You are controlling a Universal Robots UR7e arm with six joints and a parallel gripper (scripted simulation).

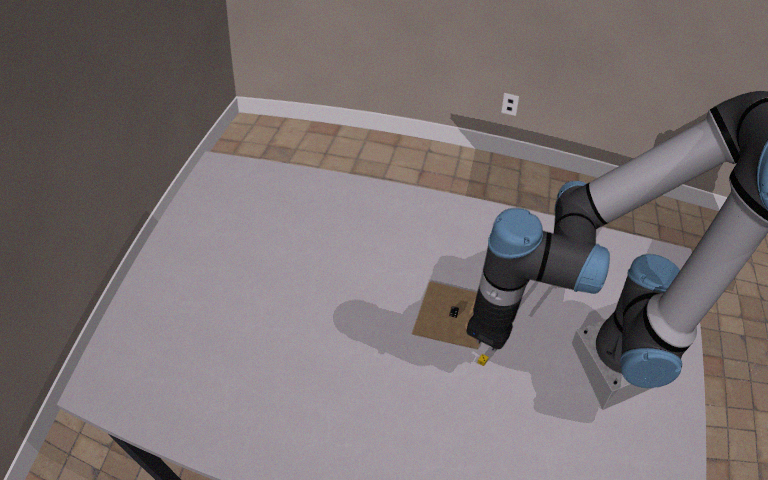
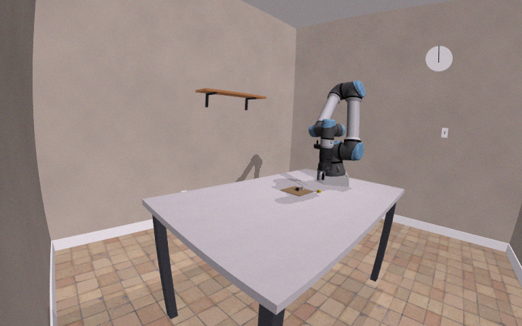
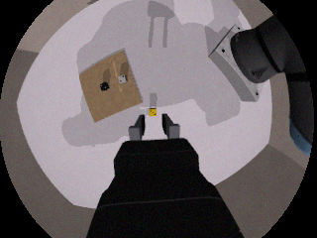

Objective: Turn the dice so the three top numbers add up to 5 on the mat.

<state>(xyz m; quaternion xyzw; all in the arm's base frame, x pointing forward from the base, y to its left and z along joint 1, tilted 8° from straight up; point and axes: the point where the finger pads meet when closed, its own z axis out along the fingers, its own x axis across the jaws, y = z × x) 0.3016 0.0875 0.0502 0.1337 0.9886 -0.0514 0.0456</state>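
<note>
A brown mat (image 1: pixel 444 315) lies on the white table near the arm's base. A black die (image 1: pixel 453 310) sits on the mat; in the wrist view a white die (image 3: pixel 123 78) sits next to the black die (image 3: pixel 105 85) on the mat (image 3: pixel 111 93). The arm hides the white die in the top view. A yellow die (image 1: pixel 483 359) lies on the bare table just off the mat's near right corner. My gripper (image 1: pixel 486 349) hangs above the yellow die (image 3: pixel 153 113), partly open and empty. In the exterior view the gripper (image 2: pixel 320 176) stands clear above the die (image 2: pixel 318 190).
The arm's grey base block (image 1: pixel 605 368) stands on the table right of the mat. The table's right edge runs close behind the base.
</note>
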